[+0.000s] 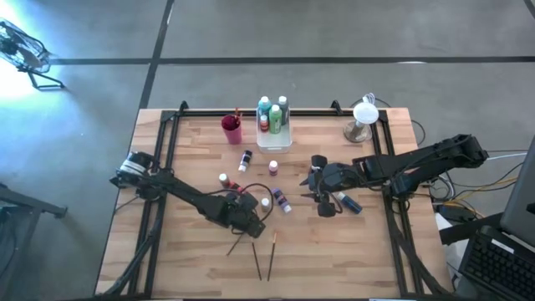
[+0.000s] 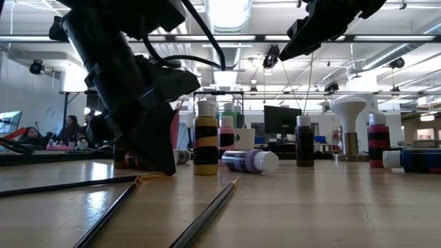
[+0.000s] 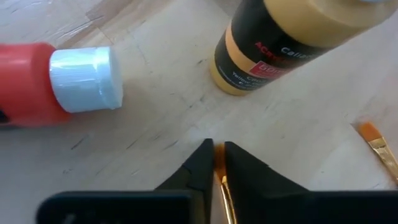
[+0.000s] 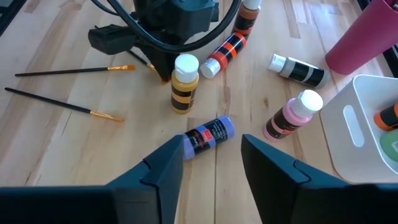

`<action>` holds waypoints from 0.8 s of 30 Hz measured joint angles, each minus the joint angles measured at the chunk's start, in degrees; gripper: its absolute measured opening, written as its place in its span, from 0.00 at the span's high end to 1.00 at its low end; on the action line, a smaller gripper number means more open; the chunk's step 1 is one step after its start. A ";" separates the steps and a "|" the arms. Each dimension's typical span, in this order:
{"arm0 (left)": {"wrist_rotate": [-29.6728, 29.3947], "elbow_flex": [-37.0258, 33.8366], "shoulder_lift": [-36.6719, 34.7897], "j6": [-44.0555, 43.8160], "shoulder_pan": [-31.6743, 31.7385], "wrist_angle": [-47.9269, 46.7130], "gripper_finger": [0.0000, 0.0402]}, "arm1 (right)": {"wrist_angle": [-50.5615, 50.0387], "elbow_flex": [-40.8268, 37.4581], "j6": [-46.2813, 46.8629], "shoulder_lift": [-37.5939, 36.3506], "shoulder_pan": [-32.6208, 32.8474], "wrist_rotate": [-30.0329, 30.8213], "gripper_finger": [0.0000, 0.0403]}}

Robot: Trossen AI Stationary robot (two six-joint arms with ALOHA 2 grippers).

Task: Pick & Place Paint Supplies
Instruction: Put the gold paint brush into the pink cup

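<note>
My left gripper (image 1: 248,224) is down on the wooden table, shut on a thin paintbrush (image 1: 236,245). Two more paintbrushes (image 1: 257,259) (image 1: 272,255) lie near the front edge. Beside that gripper a yellow bottle (image 3: 280,43) stands and a red bottle (image 3: 37,84) lies on its side. My right gripper (image 4: 212,163) hangs open above the table, over a purple bottle (image 4: 208,135) that lies on its side; it touches nothing. A blue bottle (image 1: 347,202) lies by it. My left gripper pinches the paintbrush at its bristle end, on the golden ferrule (image 3: 219,171), between its two fingertips. The fingers slant down from above. The orange bristles (image 3: 219,151) show just past the tips. The brush lies on the table, its handle running toward the near edge.
A pink bottle (image 4: 289,115) stands and a black-and-white one (image 4: 298,70) lies mid-table. At the back are a magenta cup (image 1: 231,128), a white tray (image 1: 284,142) holding green bottles, and a white lamp (image 1: 362,117). Bare wood lies along the near edge.
</note>
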 joint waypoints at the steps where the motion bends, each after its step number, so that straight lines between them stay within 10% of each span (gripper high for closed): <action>1: 0.08 0.00 0.00 0.10 -0.04 -0.14 0.93 | 0.00 0.00 0.00 0.00 0.00 0.00 0.60; 13: 5.09 -0.24 -6.91 6.98 -0.40 -3.66 0.99 | -0.02 0.00 0.10 0.00 0.01 0.02 0.58; 24: -10.44 -0.22 -27.13 19.17 -0.61 -6.45 1.00 | 0.16 0.00 1.50 0.00 0.00 0.01 0.66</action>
